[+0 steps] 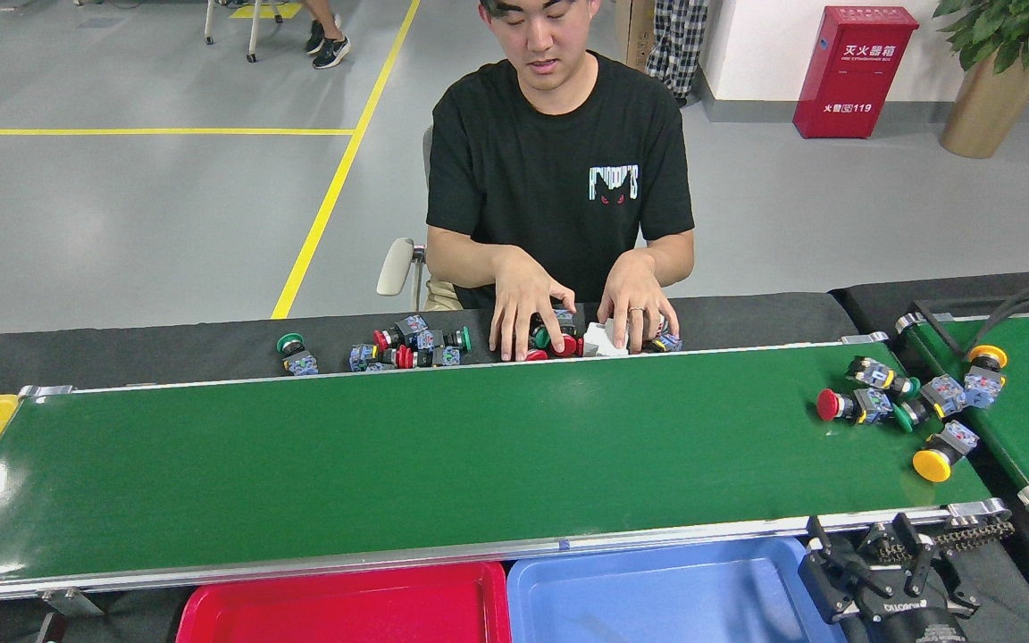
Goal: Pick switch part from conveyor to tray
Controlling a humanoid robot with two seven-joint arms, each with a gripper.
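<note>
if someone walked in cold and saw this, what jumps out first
The long green conveyor spans the middle, bare but for a cluster of switch parts at its right end, led by one with a red button. Behind it a person in a black T-shirt rests both hands on a pile of switches. A red tray and a blue tray sit at the near edge.

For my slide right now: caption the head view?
Switch parts arrive on the conveyor; right hand waits beside the blue tray.

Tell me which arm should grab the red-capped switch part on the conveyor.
Right. Its tool sits at the near right rail, closest to the red-capped switch part on the conveyor; the left arm is out of view.
</note>
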